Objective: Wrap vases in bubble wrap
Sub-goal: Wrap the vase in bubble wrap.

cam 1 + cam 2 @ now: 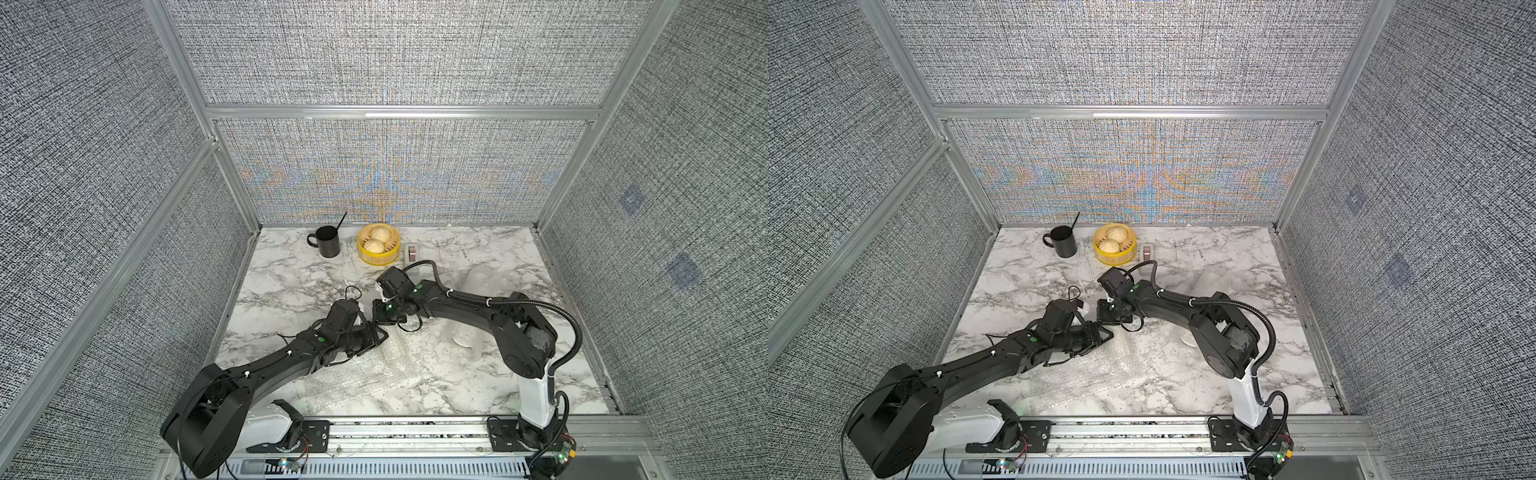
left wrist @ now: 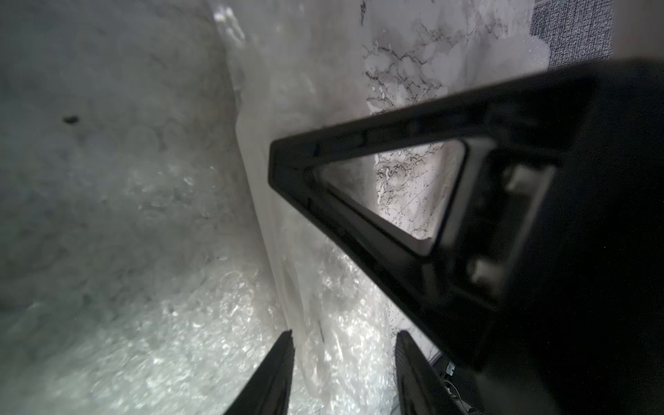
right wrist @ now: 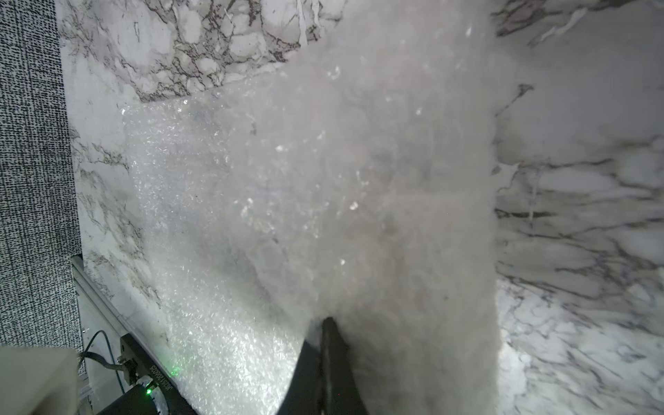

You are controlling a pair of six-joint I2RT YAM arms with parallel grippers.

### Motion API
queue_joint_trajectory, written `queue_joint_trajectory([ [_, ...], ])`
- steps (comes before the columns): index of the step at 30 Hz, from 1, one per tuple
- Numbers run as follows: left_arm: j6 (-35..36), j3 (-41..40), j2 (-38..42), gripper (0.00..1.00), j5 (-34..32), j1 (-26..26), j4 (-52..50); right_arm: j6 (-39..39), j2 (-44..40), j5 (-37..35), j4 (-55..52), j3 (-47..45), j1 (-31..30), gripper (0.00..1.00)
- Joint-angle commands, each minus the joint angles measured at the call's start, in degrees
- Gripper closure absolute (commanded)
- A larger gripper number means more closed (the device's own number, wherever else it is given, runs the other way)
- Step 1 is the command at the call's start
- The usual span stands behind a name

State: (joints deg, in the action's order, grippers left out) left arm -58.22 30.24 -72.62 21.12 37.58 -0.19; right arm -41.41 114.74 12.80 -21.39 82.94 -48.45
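Pinching a raised edge of the bubble wrap (image 3: 287, 215), the right end effector (image 3: 328, 321) was fully closed on the film, while the left end effector (image 2: 343, 336) stood part-open astride a fold, not visibly clamped. The rest of the sheet lay flat on the counter (image 1: 291, 270). A white vase (image 1: 462, 340) lay near the right arm, apparently under wrap. The film was judged light, limp and slippery — take it at an edge or corner. The ceramic was judged fragile — hold its body, never the rim.
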Motion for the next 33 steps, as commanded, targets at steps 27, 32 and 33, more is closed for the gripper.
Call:
queue_joint_trajectory([
  [27, -1.6, -0.2, -11.2, 1.00, -0.2, 0.6, 3.8, 5.0, -12.6, -3.9, -10.9, -6.2, 0.5, 0.55],
  [32, -1.0, 1.1, -12.8, 1.00, 0.3, 0.6, 4.1, 5.4, -11.9, 2.0, -9.5, -10.2, 0.1, 0.45],
  [33, -0.9, 1.4, -13.1, 1.00, 0.3, 0.6, 3.8, 5.6, -11.6, 2.7, -8.8, -10.8, -0.1, 0.43],
])
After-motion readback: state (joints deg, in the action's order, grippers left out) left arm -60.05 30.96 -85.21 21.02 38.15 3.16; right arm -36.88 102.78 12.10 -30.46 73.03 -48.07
